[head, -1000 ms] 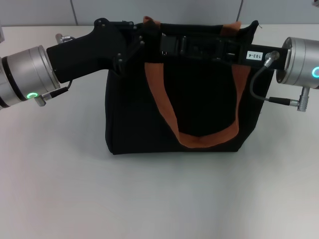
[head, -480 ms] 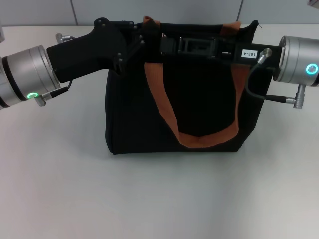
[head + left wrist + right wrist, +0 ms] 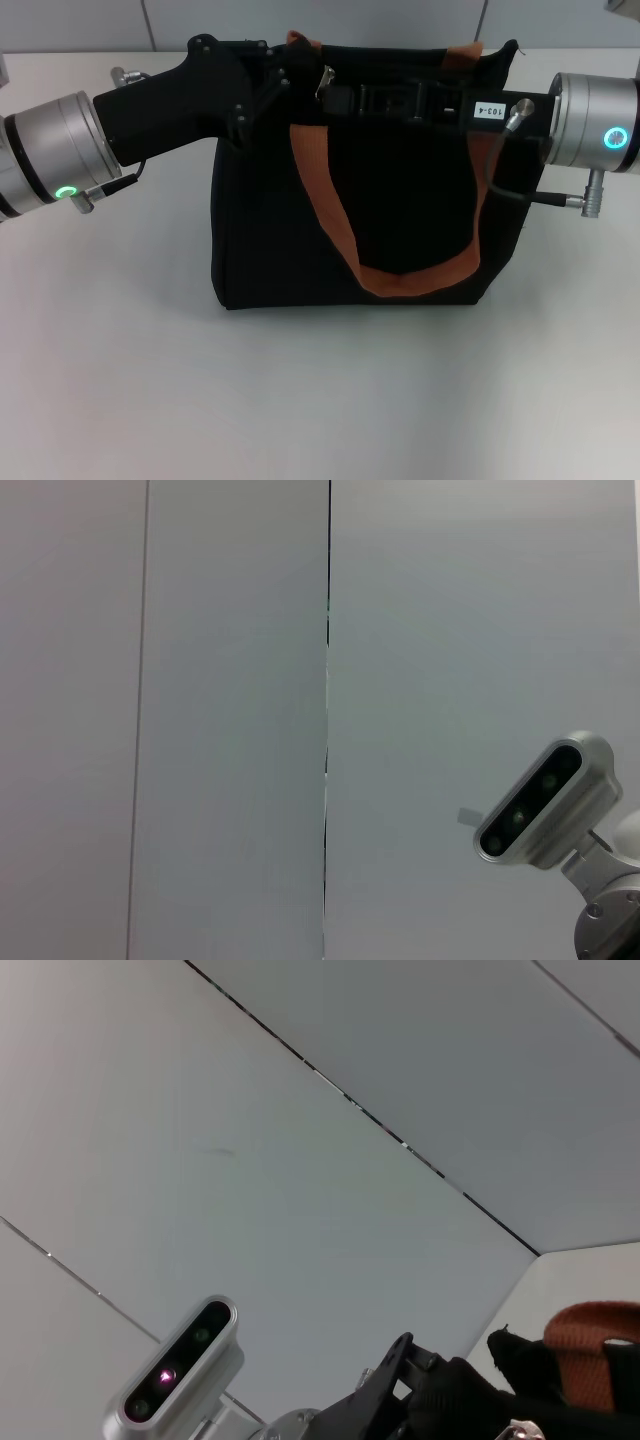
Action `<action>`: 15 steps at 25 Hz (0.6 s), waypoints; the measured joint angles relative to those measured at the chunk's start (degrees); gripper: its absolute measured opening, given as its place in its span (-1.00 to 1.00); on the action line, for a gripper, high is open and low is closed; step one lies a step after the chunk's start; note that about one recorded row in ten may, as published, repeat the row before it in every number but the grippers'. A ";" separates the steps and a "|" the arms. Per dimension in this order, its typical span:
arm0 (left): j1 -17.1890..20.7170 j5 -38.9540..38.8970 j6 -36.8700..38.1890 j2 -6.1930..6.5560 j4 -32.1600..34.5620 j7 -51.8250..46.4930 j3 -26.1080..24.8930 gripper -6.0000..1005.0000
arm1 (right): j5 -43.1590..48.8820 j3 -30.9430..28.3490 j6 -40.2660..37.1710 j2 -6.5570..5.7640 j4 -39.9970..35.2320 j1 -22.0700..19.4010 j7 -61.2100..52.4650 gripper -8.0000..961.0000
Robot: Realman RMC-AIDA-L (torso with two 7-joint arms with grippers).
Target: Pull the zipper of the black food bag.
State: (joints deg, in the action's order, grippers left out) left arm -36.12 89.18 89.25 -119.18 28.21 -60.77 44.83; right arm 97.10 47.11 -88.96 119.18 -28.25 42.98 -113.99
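The black food bag (image 3: 400, 215) stands upright mid-table, its orange-brown handle (image 3: 330, 210) hanging down the front. My right gripper (image 3: 334, 96) reaches in from the right along the bag's top edge. It is closing on the zipper (image 3: 324, 80), whose silver tab sticks up at its tip. My left gripper (image 3: 272, 82) comes in from the left and is shut on the bag's top left corner. The right wrist view shows the left gripper (image 3: 430, 1400) against the bag's edge beside an orange handle (image 3: 596, 1346). The zip track is hidden behind the right gripper.
The bag sits on a white table (image 3: 320, 400) with a grey panelled wall (image 3: 320, 20) behind it. A cable loop (image 3: 495, 180) hangs from my right wrist in front of the bag. The left wrist view shows only the wall and the right arm's camera (image 3: 545, 802).
My right gripper has slid left along the bag's top, and the silver zipper tab now shows at its tip. The left arm and bag have stayed put.
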 joint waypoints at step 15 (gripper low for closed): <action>0.00 0.00 -0.05 0.00 0.00 0.47 0.00 -0.79 | -0.11 0.07 1.78 -0.08 -0.19 -1.14 1.73 -0.91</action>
State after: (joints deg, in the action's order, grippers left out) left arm -36.12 89.18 89.20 -119.18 28.21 -60.29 44.82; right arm 96.98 47.17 -87.18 119.10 -28.44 41.84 -112.27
